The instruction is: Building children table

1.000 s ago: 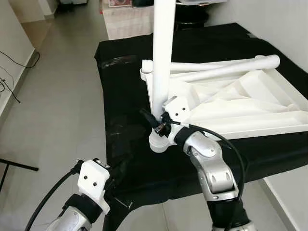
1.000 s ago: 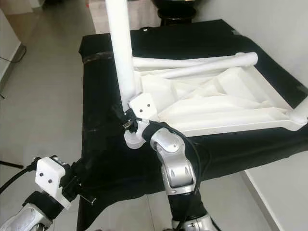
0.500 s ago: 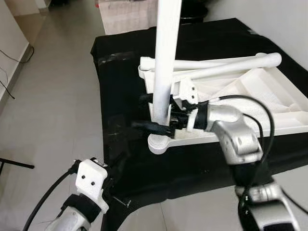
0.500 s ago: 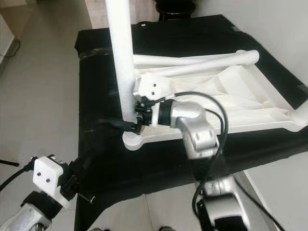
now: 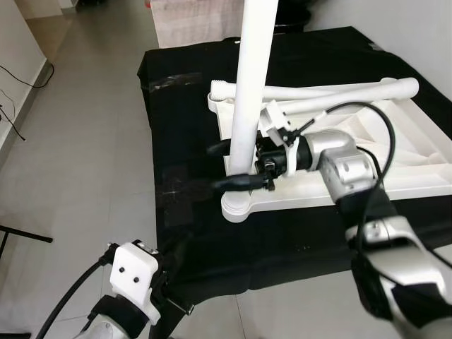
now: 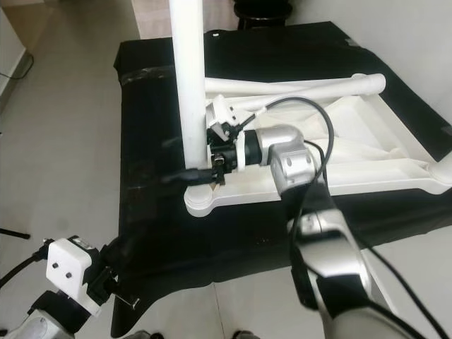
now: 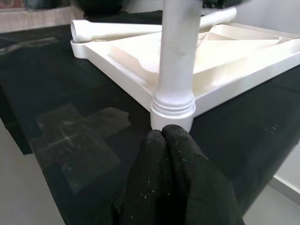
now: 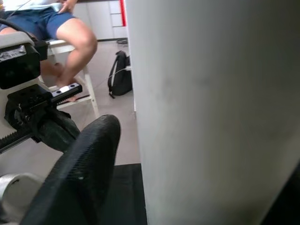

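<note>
Left eye view has your right arm (image 5: pixel 353 176) reaching in from the right, bent at the elbow, forearm running nearly level across the upside-down white table (image 5: pixel 395 152); your right gripper (image 5: pixel 229 166) sits at the upright white leg (image 5: pixel 248 92), jaws spread with one black finger on each side of it, low down near the corner socket (image 5: pixel 240 205); whether the fingers actually press the leg you can't tell from here, though the right wrist view shows a finger (image 8: pixel 77 180) just beside the leg's white wall. Two loose legs (image 5: pixel 332 92) lie across the far edge of the table. Your left gripper (image 7: pixel 173 183) hangs low at the near edge, jaws closed with the fingertips touching, pointing at the socket but apart from it. Everything rests on a black cloth tabletop (image 5: pixel 176 106); grey tiled floor (image 5: pixel 78 141) on the left, white wall on the right; a person's bare legs (image 8: pixel 75 42) on a chair show in the right wrist view.
</note>
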Controlling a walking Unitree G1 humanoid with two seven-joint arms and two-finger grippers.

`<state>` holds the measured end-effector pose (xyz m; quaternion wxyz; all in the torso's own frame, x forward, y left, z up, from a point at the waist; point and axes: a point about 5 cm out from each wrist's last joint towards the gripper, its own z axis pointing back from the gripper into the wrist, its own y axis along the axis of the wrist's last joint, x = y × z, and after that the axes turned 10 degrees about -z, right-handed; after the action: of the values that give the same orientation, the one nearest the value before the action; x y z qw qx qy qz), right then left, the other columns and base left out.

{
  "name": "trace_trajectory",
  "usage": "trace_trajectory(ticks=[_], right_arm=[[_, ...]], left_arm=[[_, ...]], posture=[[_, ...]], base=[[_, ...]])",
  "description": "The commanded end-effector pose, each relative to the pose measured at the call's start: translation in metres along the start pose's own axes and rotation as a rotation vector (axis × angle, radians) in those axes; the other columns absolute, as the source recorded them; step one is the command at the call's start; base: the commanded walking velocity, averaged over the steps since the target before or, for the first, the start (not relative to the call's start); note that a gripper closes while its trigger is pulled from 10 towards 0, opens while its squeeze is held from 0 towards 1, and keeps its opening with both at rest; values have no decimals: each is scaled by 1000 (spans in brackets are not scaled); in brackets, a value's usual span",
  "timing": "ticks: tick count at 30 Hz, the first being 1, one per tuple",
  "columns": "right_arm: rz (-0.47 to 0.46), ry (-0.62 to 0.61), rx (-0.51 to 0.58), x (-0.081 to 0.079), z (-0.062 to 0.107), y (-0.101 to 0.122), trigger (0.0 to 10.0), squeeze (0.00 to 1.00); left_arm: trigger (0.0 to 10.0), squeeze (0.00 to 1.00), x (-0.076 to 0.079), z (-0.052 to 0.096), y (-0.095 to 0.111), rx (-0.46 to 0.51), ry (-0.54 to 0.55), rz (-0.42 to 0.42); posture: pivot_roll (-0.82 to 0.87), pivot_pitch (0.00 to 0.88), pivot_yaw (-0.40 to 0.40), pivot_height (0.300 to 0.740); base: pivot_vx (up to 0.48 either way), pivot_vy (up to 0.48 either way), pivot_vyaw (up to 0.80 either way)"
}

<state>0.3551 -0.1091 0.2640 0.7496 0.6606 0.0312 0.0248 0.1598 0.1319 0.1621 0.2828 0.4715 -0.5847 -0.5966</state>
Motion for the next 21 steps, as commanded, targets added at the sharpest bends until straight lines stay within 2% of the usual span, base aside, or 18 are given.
trace_trajectory(ticks=[1, 8, 9, 12, 13, 14, 15, 16, 17, 18, 19, 20, 21], right_arm=[[-1, 30, -4, 0, -1, -2, 0, 0], [-6, 21, 6, 1, 2, -9, 0, 0], [12, -47, 5, 2, 5, -14, 0, 0], [26, -93, 3, 4, 8, -17, 0, 0], [30, -174, 19, 3, 11, -25, 0, 0], [30, -174, 19, 3, 11, -25, 0, 0], [8, -287, 46, 0, 8, -35, 0, 0], [-37, -494, 84, -6, -5, -49, 0, 0], [-37, -494, 84, -6, -5, -49, 0, 0], [-40, -917, 48, -14, -11, -66, 0, 0], [-40, -917, 48, -14, -11, -66, 0, 0], [-23, -1243, 26, -24, -5, -74, 0, 0], [-23, -1243, 26, -24, -5, -74, 0, 0]], left_arm=[[10000, 0, 1, 2, 1, -9, -7, -9], [10000, 0, 2, 2, 1, -11, -9, -4], [10000, 0, 2, 1, 1, -10, -9, -4], [10000, 0, 2, 1, 1, -10, -8, -4], [10000, 0, 2, 1, 1, -9, -6, -5], [10000, 0, 2, 1, 1, -9, -6, -5], [10000, 0, 1, 1, 1, -8, -3, -7], [10000, 0, 0, 1, 1, -8, -1, -8], [10000, 0, 0, 1, 1, -8, -1, -8], [10000, 0, -3, 2, 1, -8, 1, -11], [10000, 0, -3, 2, 1, -8, 1, -11], [10000, 0, -4, 2, 1, -8, 2, -13], [10000, 0, -4, 2, 1, -8, 2, -13]], posture=[[140, 198, -22, 740], [137, 196, -19, 740], [138, 196, -22, 740], [137, 196, -21, 740], [130, 199, -24, 740], [130, 199, -24, 740], [124, 198, -32, 740], [120, 200, -33, 740], [120, 200, -33, 740], [102, 204, -18, 740], [102, 204, -18, 740], [102, 204, -18, 740], [102, 204, -18, 740]], base=[[0, 0, 0], [0, 0, 0], [0, 0, 0], [0, 0, 0], [0, 0, 0], [0, 0, 0], [0, 0, 0], [0, 0, 0], [0, 0, 0], [0, 0, 0], [0, 0, 0], [0, 0, 0], [0, 0, 0]])
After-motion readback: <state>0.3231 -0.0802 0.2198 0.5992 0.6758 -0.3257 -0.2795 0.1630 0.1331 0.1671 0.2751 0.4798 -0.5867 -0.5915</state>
